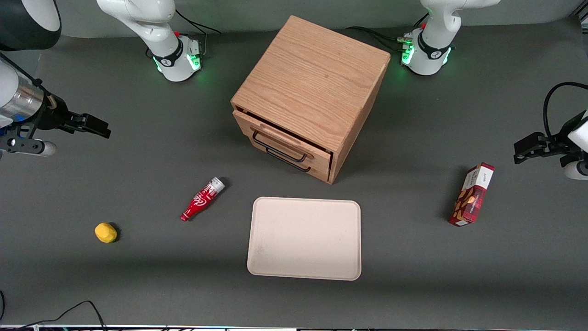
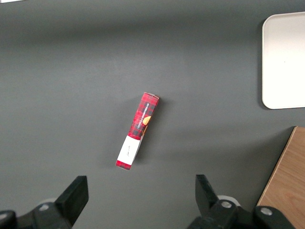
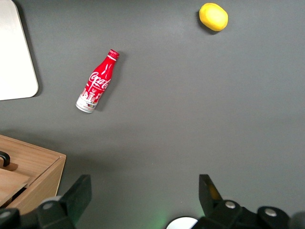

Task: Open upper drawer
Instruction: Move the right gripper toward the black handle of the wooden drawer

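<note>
Right arm's gripper (image 1: 98, 128) hovering with fingers spread, holding nothing, toward working arm's end of table, well apart from upper drawer (image 1: 281, 140) sitting topmost in wooden cabinet (image 1: 312, 80), slightly ajar

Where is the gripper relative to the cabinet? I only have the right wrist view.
Observer: The gripper hangs open toward the working arm's end of the table, well apart from the cabinet.
Operator: Is the upper drawer's handle free?
Observer: Yes, nothing touches the handle of the upper drawer.
Operator: Is there anything on the table that I can't see?
Observer: A red box lies toward the parked arm's end.
</note>
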### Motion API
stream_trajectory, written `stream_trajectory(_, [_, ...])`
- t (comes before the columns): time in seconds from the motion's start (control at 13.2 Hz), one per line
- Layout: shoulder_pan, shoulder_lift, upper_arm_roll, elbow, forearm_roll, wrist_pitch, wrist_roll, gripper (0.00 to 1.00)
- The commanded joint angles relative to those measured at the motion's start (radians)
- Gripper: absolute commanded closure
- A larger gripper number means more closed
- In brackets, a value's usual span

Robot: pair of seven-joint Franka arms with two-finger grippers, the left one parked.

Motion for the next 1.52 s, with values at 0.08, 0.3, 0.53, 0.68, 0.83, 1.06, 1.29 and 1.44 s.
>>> stream_trajectory(0.08, [0.005, 0.013, -0.006, 0.036, 0.007, -0.014, 0.026, 0.0])
stream_trajectory(0.3, [0.01, 0.112, 0.008, 0.175, 0.013, -0.029, 0.011, 0.0])
stream_trajectory(0.53, [0.044, 0.215, 0.083, 0.326, 0.014, -0.074, 0.017, 0.0])
stream_trajectory(0.68, [0.114, 0.257, 0.103, 0.374, 0.014, -0.077, 0.028, 0.0])
stream_trajectory(0.83, [0.171, 0.299, 0.13, 0.378, 0.062, -0.054, 0.006, 0.0])
stream_trajectory(1.06, [0.179, 0.382, 0.285, 0.384, 0.105, 0.01, -0.017, 0.0])
stream_trajectory(1.29, [0.189, 0.479, 0.448, 0.381, 0.067, 0.087, -0.069, 0.0])
stream_trajectory(1.44, [0.203, 0.523, 0.463, 0.374, 0.06, 0.119, -0.194, 0.0])
